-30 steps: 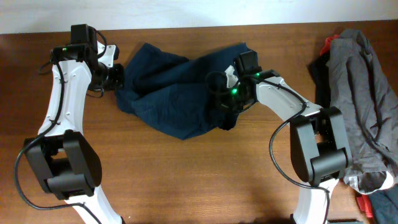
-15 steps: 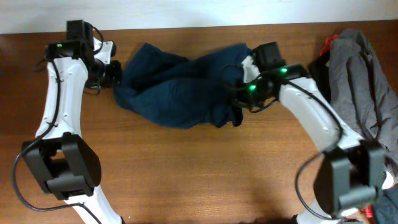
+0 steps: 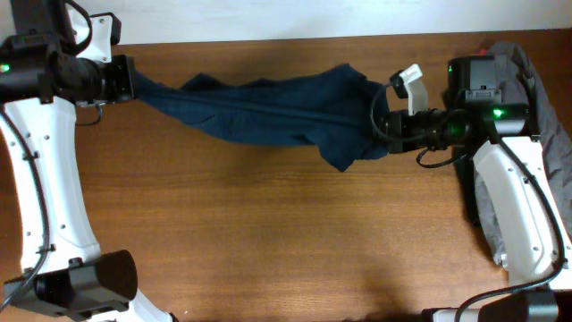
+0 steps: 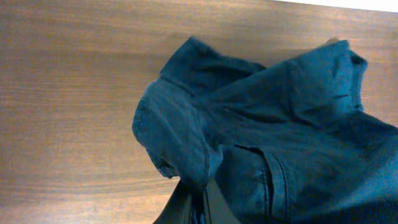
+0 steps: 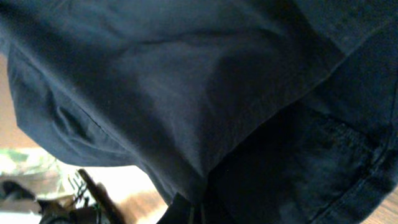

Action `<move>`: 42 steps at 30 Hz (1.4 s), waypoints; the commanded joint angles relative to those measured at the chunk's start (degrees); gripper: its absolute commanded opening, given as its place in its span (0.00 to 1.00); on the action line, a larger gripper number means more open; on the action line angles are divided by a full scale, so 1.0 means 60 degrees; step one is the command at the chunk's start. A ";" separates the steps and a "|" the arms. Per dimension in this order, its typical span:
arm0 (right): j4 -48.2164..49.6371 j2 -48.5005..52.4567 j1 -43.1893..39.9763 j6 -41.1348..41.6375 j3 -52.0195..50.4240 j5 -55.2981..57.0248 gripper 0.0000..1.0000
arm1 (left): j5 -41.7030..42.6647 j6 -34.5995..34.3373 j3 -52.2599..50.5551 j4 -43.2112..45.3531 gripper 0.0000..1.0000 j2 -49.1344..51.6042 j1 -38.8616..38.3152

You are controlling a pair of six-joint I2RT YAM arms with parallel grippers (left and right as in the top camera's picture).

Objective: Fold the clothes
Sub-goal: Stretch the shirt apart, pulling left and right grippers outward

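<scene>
- The table (image 3: 268,250) is bare wood under the cloth. You have free room in the middle to lay the garment flat.
- The shorts (image 3: 268,112) are stretched in a long dark blue band across the upper part of the table, from one claw to the other. From the shadow below, I judge they hang high above the wood. They are twisted and wrinkled, not spread.
- The grey garment (image 3: 554,125) lies at the right edge, near the right end of the band. Please do not let the shorts drift onto it.
- The left claw (image 3: 125,79) is closed on the left end of the shorts. In its own camera the cloth bunches just above the fingertips.
- The right claw (image 3: 386,136) is closed on the right end. Its camera shows almost only dark cloth.
- A flap (image 3: 344,154) hangs lower beside the right claw. Pull gently and evenly so that the twist goes out. Then lower both ends together, flap first, so nothing folds under.
</scene>
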 commanded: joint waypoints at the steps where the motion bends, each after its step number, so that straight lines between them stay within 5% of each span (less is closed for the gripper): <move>1: -0.0470 -0.0076 -0.0138 -0.2685 0.0102 -0.1297 0.04 | -0.0641 0.0197 0.0091 -0.0095 0.00 0.0022 0.0357; 5: -0.1042 -0.0076 0.0062 -0.4200 0.0102 -0.2080 0.04 | -0.0645 0.0226 0.0091 -0.0226 0.01 0.0022 0.0357; 9: -0.0339 -0.0076 0.0058 -0.1366 0.0102 -0.0306 0.04 | -0.0648 0.0229 0.0091 -0.0291 0.10 0.0022 0.0357; 12: -0.0273 -0.0076 0.0062 -0.1741 0.0102 -0.0353 0.04 | -0.0750 0.0226 0.0087 -0.0291 0.00 0.0026 0.0357; 17: -0.0860 -0.0076 0.0058 -0.4328 0.0102 -0.1825 0.04 | -0.0747 0.0226 0.0073 -0.0364 0.00 0.0026 0.0357; 20: -0.0692 -0.0076 0.0058 -0.4670 0.0102 -0.2579 0.05 | -0.0747 0.0226 0.0073 -0.0353 0.00 0.0026 0.0357; 23: -0.0186 -0.0076 0.0062 -0.4634 0.0102 -0.3337 0.15 | -0.0743 0.0226 0.0073 -0.0353 0.00 0.0026 0.0357; 30: 0.1166 -0.0076 0.0058 -0.2422 0.0102 -0.3599 0.04 | -0.0739 0.0226 0.0073 -0.0353 0.00 0.0026 0.0357; 42: 0.0969 -0.0208 0.0058 -0.0532 0.0404 -0.1311 0.04 | -0.0747 0.0226 0.0077 -0.0357 0.00 -0.0208 0.0357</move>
